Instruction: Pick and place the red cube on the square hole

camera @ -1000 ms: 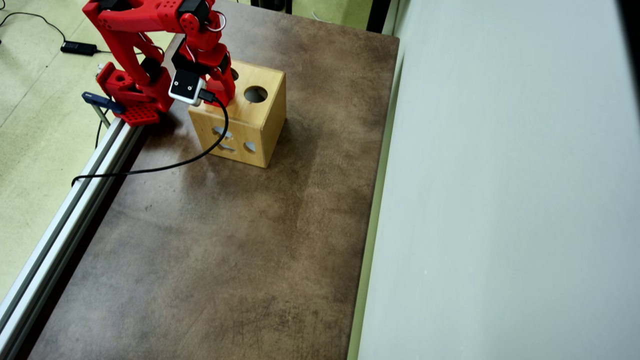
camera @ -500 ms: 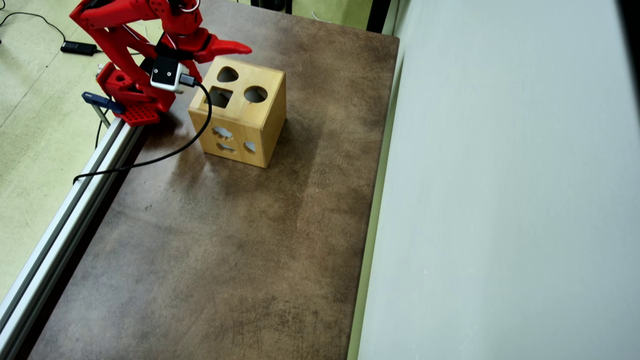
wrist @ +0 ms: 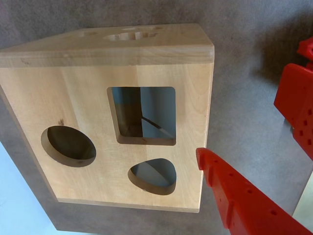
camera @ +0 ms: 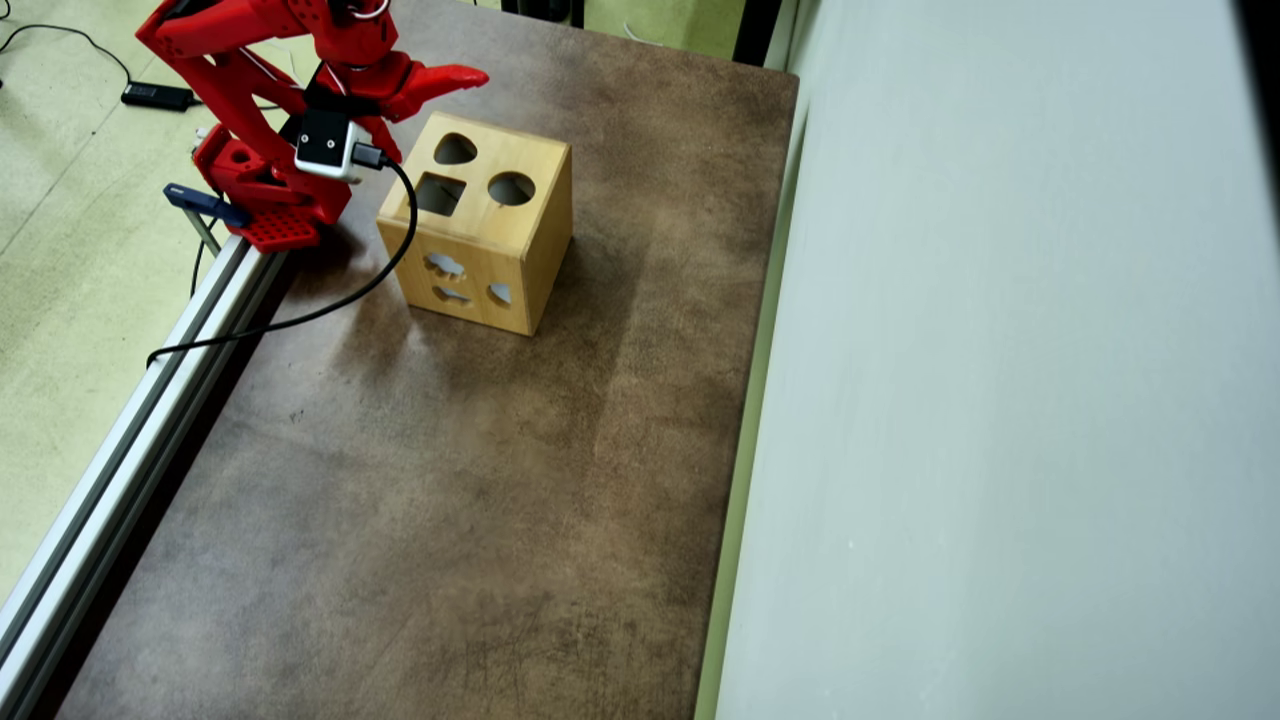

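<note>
The red cube shows in neither view. The light wooden box [camera: 505, 245] stands on the brown table, its top carrying the square hole [camera: 440, 194], a round hole [camera: 511, 188] and a heart-shaped hole [camera: 455, 150]. In the wrist view the square hole [wrist: 142, 115] sits mid-frame, with only grey and dark interior showing through it. My gripper [camera: 435, 110] hovers just above the box's upper-left corner, open, with nothing between its fingers. One red finger [wrist: 234, 196] enters the wrist view at the lower right, beside the box's edge.
The red arm base [camera: 265, 195] is clamped to an aluminium rail [camera: 130, 440] along the table's left edge. A black camera cable [camera: 330, 305] loops over the table left of the box. A pale wall [camera: 1000, 400] bounds the right side.
One second ago the gripper pointed down onto the box top and covered the square hole. It has since lifted and drawn back to the upper left, so the hole now shows.
</note>
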